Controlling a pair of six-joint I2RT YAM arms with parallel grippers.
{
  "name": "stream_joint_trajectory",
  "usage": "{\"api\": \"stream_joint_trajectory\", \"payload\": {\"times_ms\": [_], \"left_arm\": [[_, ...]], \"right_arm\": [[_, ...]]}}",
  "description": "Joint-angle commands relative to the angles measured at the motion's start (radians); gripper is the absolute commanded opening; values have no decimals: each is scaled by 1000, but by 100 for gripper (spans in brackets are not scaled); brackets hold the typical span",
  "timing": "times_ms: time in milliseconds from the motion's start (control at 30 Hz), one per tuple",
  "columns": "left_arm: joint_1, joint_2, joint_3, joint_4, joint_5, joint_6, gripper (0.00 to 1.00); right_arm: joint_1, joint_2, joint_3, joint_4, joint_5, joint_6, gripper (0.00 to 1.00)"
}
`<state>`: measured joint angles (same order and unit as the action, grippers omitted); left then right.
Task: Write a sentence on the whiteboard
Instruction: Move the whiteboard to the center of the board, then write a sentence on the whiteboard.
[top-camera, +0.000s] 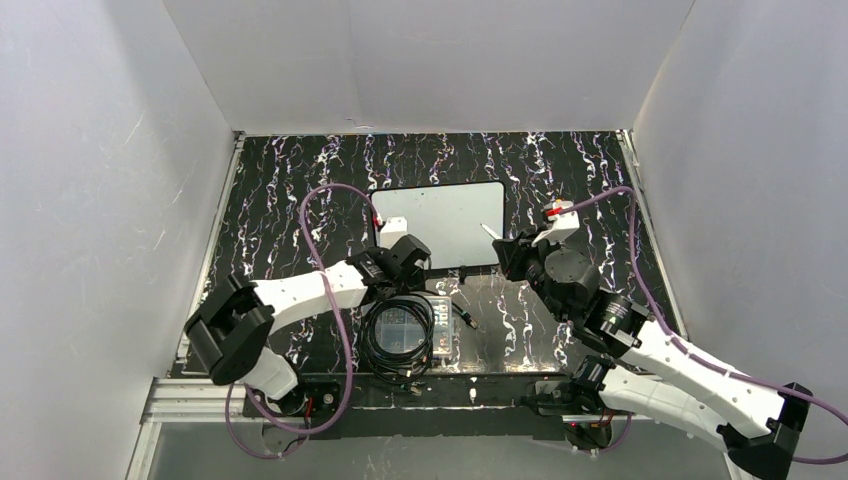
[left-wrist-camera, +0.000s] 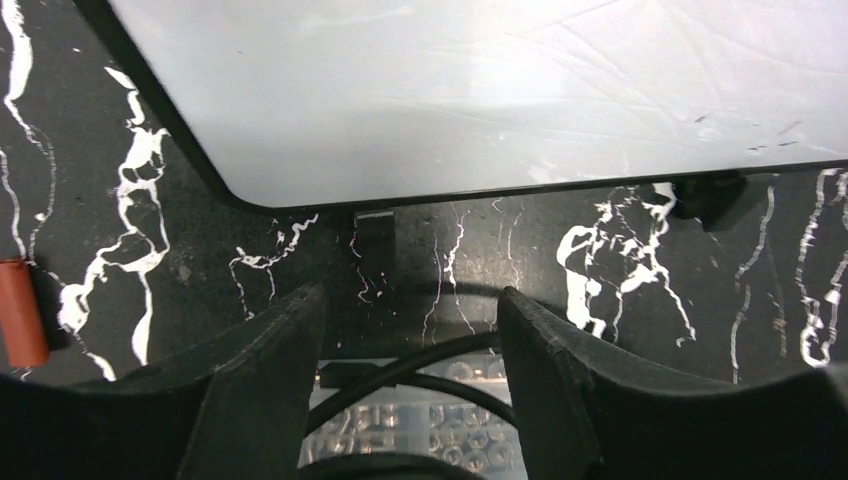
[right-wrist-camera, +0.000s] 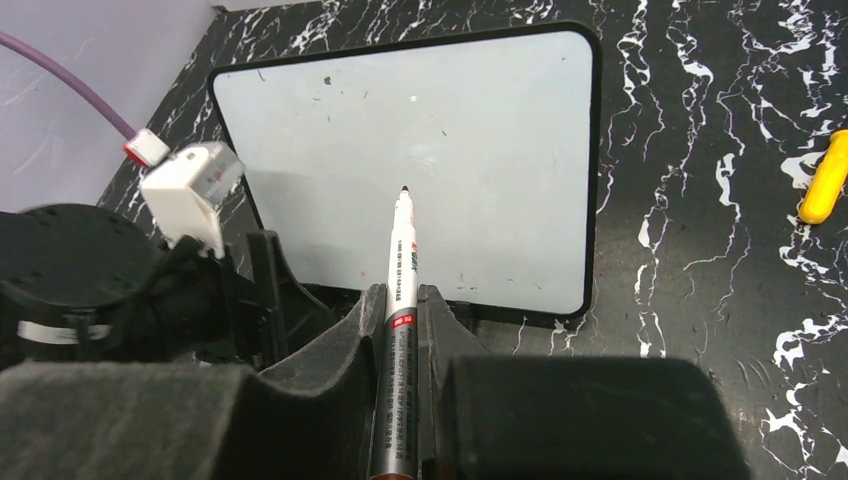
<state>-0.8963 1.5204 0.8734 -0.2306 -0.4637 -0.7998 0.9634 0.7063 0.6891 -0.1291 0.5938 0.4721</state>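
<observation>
Black marbled surface (top-camera: 300, 170), white walls on three sides.

Right claw (right-wrist-camera: 400, 300): closed on a marker (right-wrist-camera: 402, 250), gripped at the barrel. The uncapped tip points forward over the board (right-wrist-camera: 420, 130), toward its right side. The tip is not touching the board.

Left claw (left-wrist-camera: 410, 310): jaws apart, nothing between them. It hangs just off the board's near edge by the rounded left corner, without touching it. A clear box (top-camera: 405, 330) of small parts with coiled cable on top lies beneath it.

Board: at the far middle of the surface, between the two claws. It is a white rectangle with a thin black rim and rounded corners. Its face is blank save a few dark specks.

Handling, as judged: the board looks light and stiff with a slick face, so it is likely to slide under pen pressure. It is best steadied at the near rim, clear of the writing area. The marker is slim, rigid and smooth, and could twist in the grip if pressed hard.

A red cylinder (left-wrist-camera: 20, 310) lies left of the board. A yellow item (right-wrist-camera: 825, 180) lies well to its right.
</observation>
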Motion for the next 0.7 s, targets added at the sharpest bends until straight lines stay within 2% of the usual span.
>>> {"api": "stream_joint_trajectory", "payload": {"times_ms": [0, 133, 300, 433, 533, 667], "left_arm": [[-4, -104, 33, -97, -18, 41, 64], [-2, -203, 58, -184, -2, 118, 73], [74, -314, 166, -323, 140, 343, 78], [286, -397, 211, -296, 436, 509, 79], [414, -377, 253, -249, 716, 609, 79], [554, -324, 256, -108, 1016, 611, 78]], "right_arm": [[4, 18, 24, 30, -28, -11, 1], [4, 50, 48, 48, -79, -44, 1], [5, 108, 88, 81, -117, -83, 1], [4, 170, 129, 117, -145, -103, 1], [4, 230, 144, 188, -188, -104, 1], [5, 308, 164, 273, -257, -98, 1]]}}
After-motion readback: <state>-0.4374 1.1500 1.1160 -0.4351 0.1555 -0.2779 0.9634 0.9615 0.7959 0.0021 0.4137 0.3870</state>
